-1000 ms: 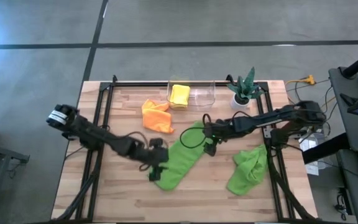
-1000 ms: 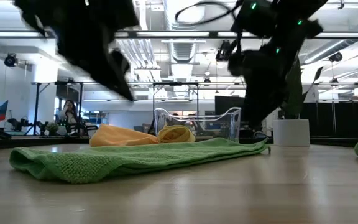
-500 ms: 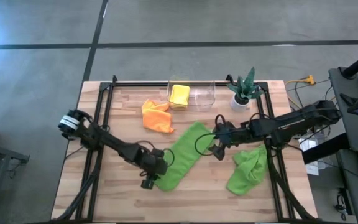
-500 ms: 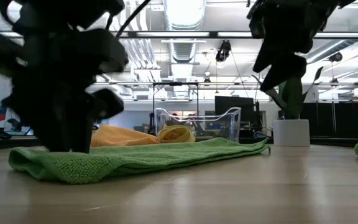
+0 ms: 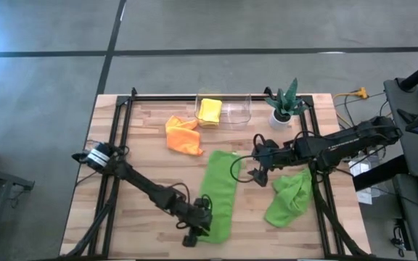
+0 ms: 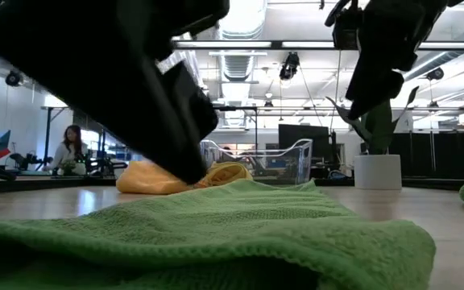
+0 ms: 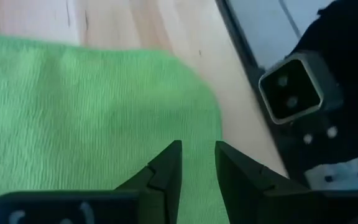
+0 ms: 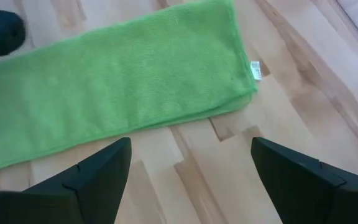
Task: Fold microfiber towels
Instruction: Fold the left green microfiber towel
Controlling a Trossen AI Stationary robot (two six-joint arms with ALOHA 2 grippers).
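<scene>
A lime green towel, folded into a long strip, lies flat on the table, running from far to near. It also shows in the right wrist view. My left gripper is at its near end, fingers close together on the cloth. My right gripper is open and empty just right of the strip's far end. A second lime green towel lies crumpled at the right. An orange towel lies crumpled at the far left. A yellow towel sits in a clear bin. My left gripper is on the green towel's near end, by the strip's left edge. Green cloth shows in the narrow gap between the two fingertips. The fingers slant down from the table's left. The towel lies on the table; one layer or several, I cannot tell.
The clear bin stands at the far edge. A spiky green plant in a white pot stands to its right. The black frame rails run along both sides. Bare wood shows at the near left and between the two green towels.
My left gripper has gone toward the near edge and to the right with the towel's near end. The strip has swung from slanting to straight far-to-near, while its far end has stayed about where it was. My right gripper has drawn a little to the right.
</scene>
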